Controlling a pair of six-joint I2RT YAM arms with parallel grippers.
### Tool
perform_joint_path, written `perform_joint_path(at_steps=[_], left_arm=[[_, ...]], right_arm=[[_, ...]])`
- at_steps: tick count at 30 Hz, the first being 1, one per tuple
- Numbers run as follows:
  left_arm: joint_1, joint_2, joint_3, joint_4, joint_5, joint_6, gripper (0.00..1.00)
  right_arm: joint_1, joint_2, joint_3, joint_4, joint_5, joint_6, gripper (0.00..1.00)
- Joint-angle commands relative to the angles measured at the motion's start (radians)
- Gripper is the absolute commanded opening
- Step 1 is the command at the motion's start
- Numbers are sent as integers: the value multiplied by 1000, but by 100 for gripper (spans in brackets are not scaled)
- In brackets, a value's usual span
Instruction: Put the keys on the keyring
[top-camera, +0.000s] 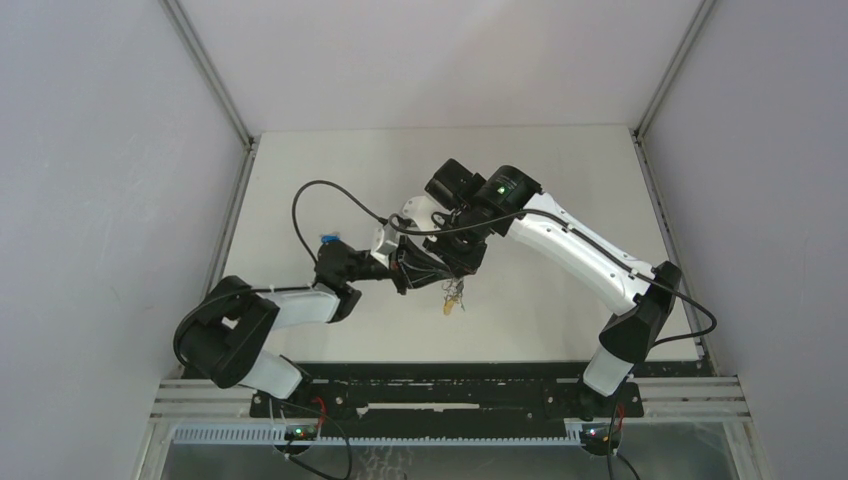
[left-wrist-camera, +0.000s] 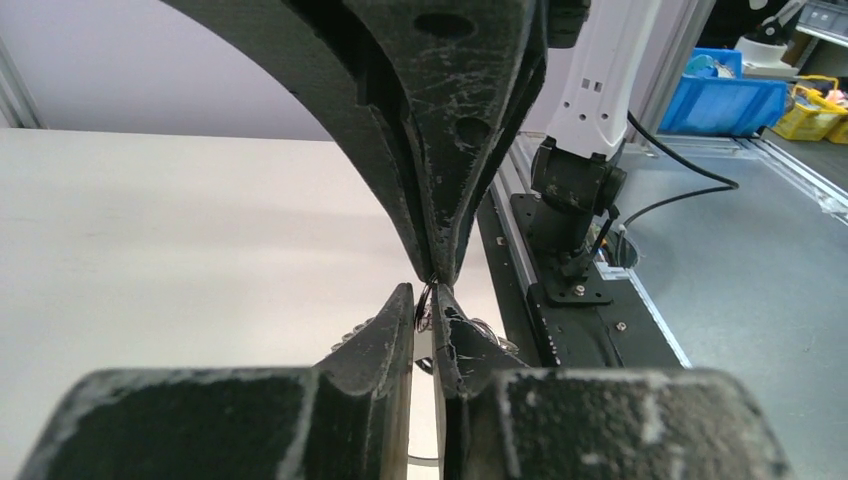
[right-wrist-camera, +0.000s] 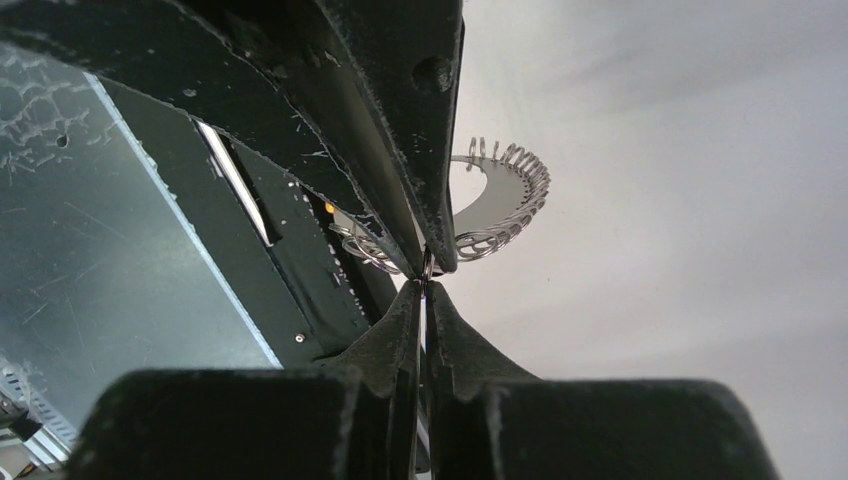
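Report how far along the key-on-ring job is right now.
Done: the keyring is picked up, its chain hanging where the two arms meet. In hand: the left gripper and right gripper are pinched shut tip to tip at a small metal ring. Left: the key itself cannot be made out, so threading looks unfinished.

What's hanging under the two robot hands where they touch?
A loop of silver metal chain with a yellow strip dangles under the left hand and right hand. Their black fingertips pinch a small metal ring.
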Motion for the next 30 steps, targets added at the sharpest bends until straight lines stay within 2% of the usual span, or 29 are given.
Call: perform_joint_path(at_steps=[1,5,10,17,23,26,30], left_arm=[[1,-1,52,36,29,-24,12],[-5,-1,56,36,39,-29,0],[-8,-27,43,43,26,-28,0],[-8,-106,-14,86,-129,9,0],[-17,-162,-31,117,-228,29,0],[-21,-189,-25,117,-238,38,0],[-21,-213,-18,118,-242,46,0]], right_arm=[[14,-32,51,27,-13,-18,0],[16,-35,54,34,-9,-24,0],[22,-66,49,70,21,-25,0],[29,-230,-70,258,50,-24,18],[22,-399,-267,452,72,-27,23],[-16,-476,-363,539,25,-19,24],[-108,-535,-434,628,-147,-11,24]])
